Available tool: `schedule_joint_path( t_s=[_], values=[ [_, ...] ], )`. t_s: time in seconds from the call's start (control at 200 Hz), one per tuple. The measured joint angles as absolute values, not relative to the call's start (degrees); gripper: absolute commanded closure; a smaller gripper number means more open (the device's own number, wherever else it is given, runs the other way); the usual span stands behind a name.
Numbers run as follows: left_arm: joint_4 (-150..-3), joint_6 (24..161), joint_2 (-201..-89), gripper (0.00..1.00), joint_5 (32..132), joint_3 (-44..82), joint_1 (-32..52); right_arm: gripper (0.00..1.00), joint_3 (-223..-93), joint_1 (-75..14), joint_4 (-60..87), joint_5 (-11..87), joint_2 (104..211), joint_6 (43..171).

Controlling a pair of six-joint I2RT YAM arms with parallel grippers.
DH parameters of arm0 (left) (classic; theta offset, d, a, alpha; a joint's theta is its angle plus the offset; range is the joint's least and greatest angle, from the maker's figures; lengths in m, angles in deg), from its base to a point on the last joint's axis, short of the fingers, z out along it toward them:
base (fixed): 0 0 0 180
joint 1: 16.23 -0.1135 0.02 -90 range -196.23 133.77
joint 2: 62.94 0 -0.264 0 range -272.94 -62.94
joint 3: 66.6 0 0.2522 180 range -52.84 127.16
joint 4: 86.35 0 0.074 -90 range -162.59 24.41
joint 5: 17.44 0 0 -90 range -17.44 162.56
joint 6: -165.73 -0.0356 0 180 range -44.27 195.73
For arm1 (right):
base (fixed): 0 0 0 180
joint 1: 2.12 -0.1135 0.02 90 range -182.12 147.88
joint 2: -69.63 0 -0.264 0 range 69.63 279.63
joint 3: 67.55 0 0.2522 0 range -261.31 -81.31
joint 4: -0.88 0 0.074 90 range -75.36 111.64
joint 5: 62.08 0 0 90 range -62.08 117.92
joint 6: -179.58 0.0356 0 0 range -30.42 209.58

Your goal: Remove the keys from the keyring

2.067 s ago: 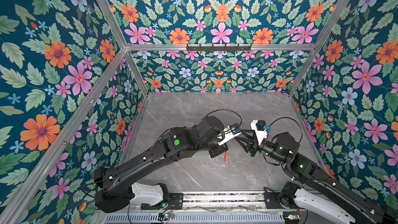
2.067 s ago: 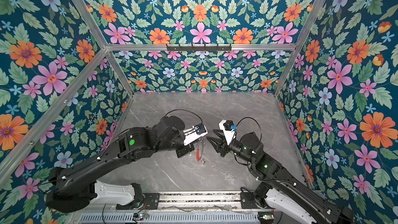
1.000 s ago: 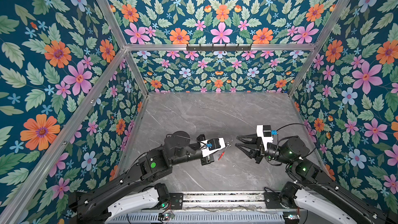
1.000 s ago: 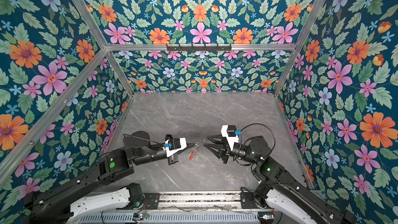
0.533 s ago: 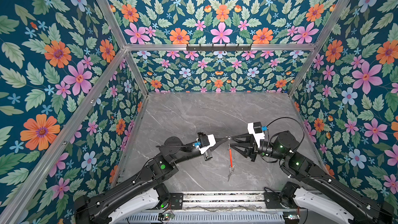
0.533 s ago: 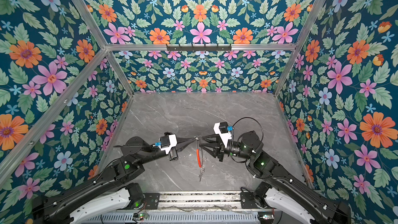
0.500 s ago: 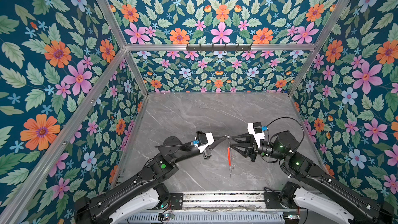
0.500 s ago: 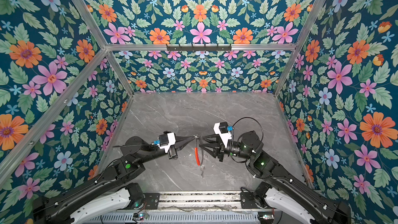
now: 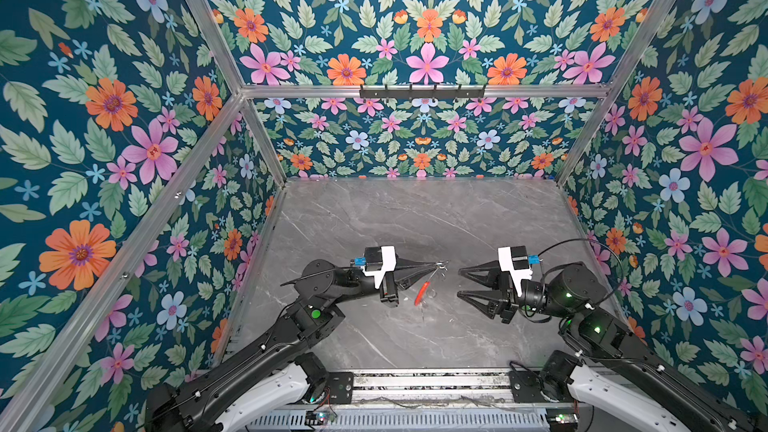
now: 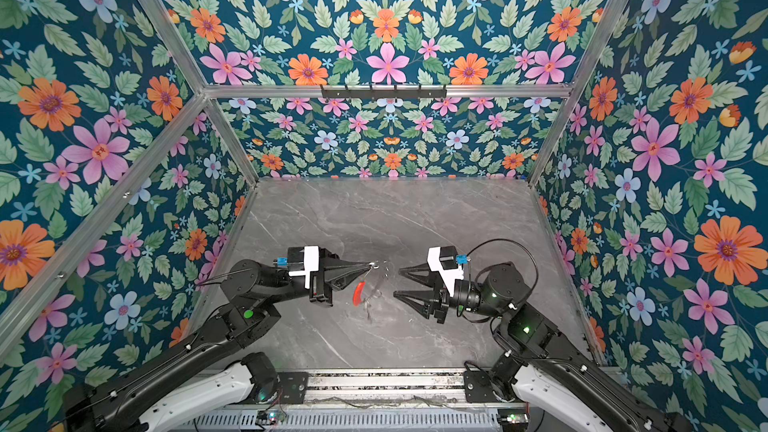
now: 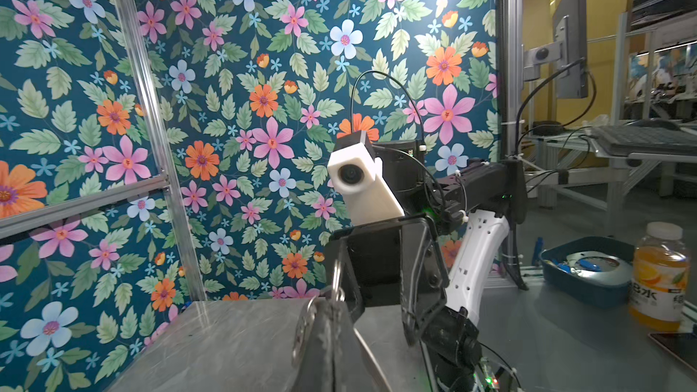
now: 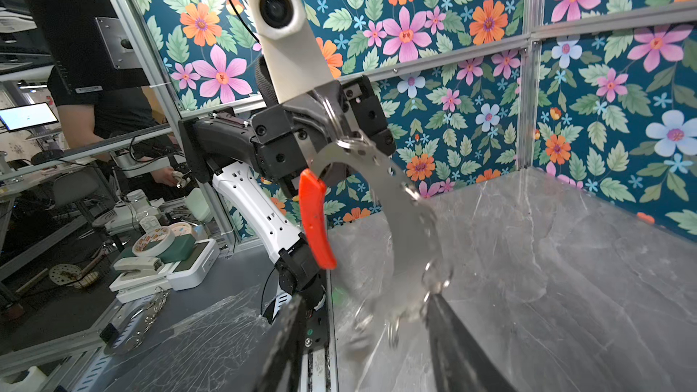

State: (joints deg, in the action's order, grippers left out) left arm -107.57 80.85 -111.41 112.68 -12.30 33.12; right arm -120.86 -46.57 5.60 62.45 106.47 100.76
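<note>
While the left gripper (image 9: pixel 439 263) is closed on the top of the keyring (image 9: pixel 428 284), the hoop hangs from it above the grey table (image 9: pixel 415 218), with its red sleeve (image 9: pixel 421 292) toward the left arm. Small blurred keys (image 12: pixel 433 284) dangle at the lower arc. Just beside, the right gripper (image 9: pixel 459 283) stands with jaws apart, holding nothing

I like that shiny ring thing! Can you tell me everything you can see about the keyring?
The keyring is a thin, silvery-grey metal hoop with a red sleeve covering one arc. It hangs in the air above the grey table, pinched at its top by the shut left gripper. Small metal bits dangle blurred from its lower end. The open right gripper is not touching it.
</note>
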Motion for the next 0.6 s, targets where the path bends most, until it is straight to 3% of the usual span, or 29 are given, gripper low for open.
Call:
schedule_joint_path(
  t_s=[0.22, 0.385, 0.6],
  values=[
    [-115.2, 90.7, -116.9, 1.0, 118.8, -14.2, 29.4, 0.5, -123.2, -46.6, 5.4, 60.7, 110.2, 99.7],
    [-128.2, 99.5, -121.1, 1.0, 122.4, -16.9, 28.4, 0.64, -125.7, -46.7, 5.0, 62.1, 116.2, 99.7],
    [-146.2, 108.9, -125.8, 1.0, 124.2, -19.4, 28.2, 0.63, -126.6, -48.4, 5.4, 63.7, 120.0, 99.7]
  ],
)
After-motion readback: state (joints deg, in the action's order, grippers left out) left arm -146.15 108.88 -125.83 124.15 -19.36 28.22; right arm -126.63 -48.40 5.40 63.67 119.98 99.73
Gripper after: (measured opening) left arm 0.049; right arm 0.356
